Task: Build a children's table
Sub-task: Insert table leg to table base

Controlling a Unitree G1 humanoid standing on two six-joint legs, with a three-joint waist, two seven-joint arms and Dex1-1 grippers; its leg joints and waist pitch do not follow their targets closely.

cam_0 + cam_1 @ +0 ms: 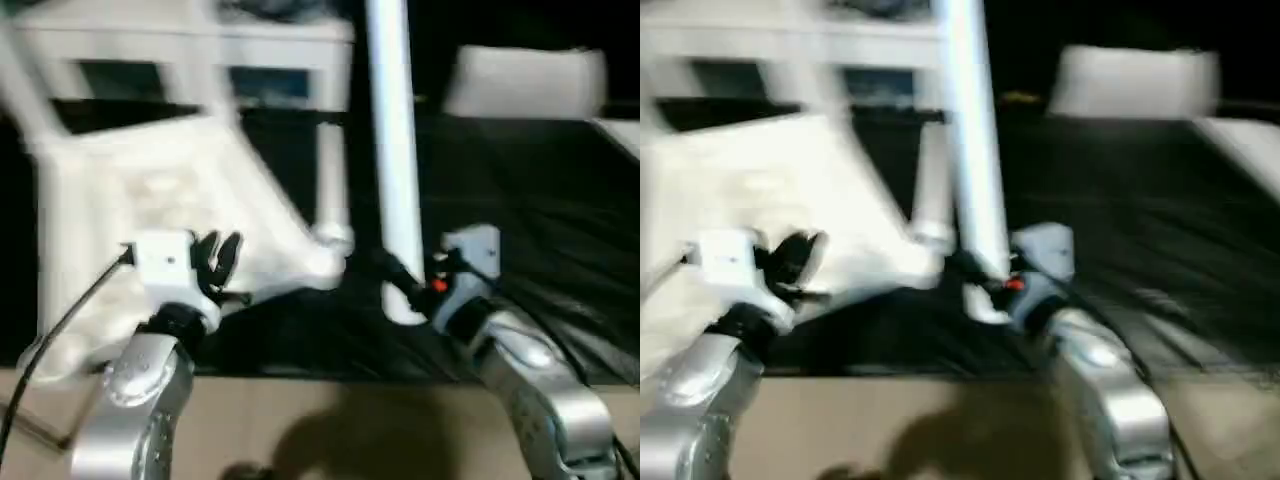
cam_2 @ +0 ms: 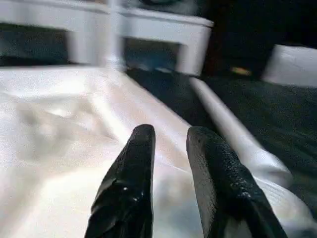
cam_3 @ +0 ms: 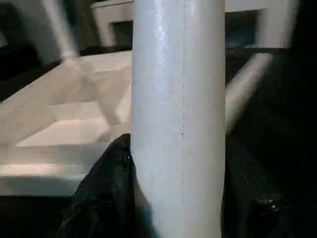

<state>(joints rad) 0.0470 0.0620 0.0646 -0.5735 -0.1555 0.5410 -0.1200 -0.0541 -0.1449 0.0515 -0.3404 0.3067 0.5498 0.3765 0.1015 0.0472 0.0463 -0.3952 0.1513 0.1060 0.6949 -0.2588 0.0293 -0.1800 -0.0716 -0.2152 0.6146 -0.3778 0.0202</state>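
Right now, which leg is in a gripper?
The upright leg, clamped between the right gripper fingers. Another leg stands screwed into the tabletop corner, ungripped.

An upright leg point(image 1: 392, 150) and the table top point(image 1: 150, 230) block the black mat point(image 1: 540, 200) between.

I can read no text, label, brand, number or sign on anything I see from here.
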